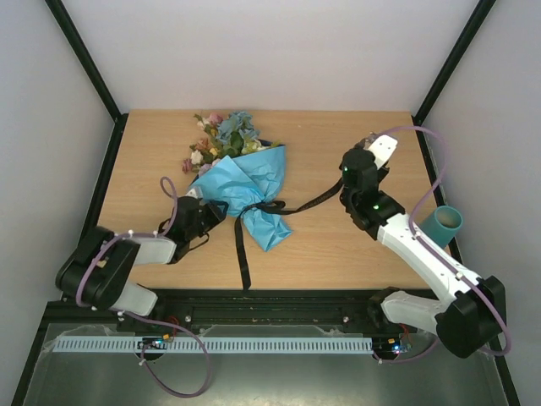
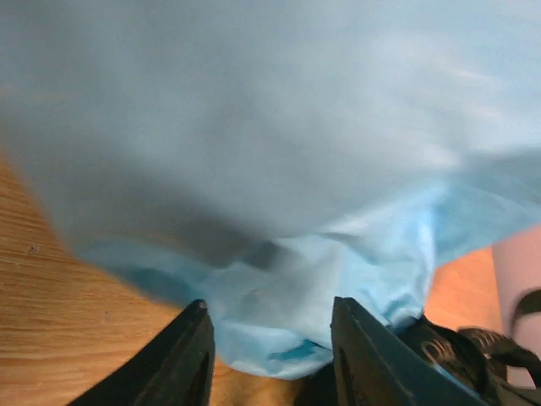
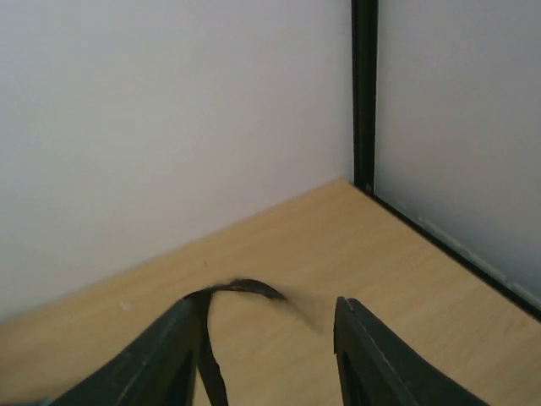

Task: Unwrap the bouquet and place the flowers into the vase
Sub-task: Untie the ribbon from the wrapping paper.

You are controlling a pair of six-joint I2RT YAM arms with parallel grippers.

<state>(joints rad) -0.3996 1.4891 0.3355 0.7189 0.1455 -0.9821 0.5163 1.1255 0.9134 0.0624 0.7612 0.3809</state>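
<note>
On the desk point(image 1: 355, 245), left of centre, bouquet point(image 1: 245, 190) lies blooms far, tail near-right. Left pincer point(image 2: 270, 309), parted, sits nearest, at its paper point(image 2: 279, 271). Right pincer point(image 3: 270, 309) parted, ribbon point(image 3: 241, 289) draped over one finger.

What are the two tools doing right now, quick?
Left tool: open, blue paper lying between its fingers.
Right tool: open, black ribbon loose beside one finger.

Wood tbl point(image 1: 338, 254) — wht walls point(image 1: 270, 51)

Wood table point(image 1: 338, 254): bouquet point(image 1: 241, 182) lying mid-left, ribbon point(image 1: 243, 254) trailing, vase point(image 1: 444, 222) at R edge.
</note>
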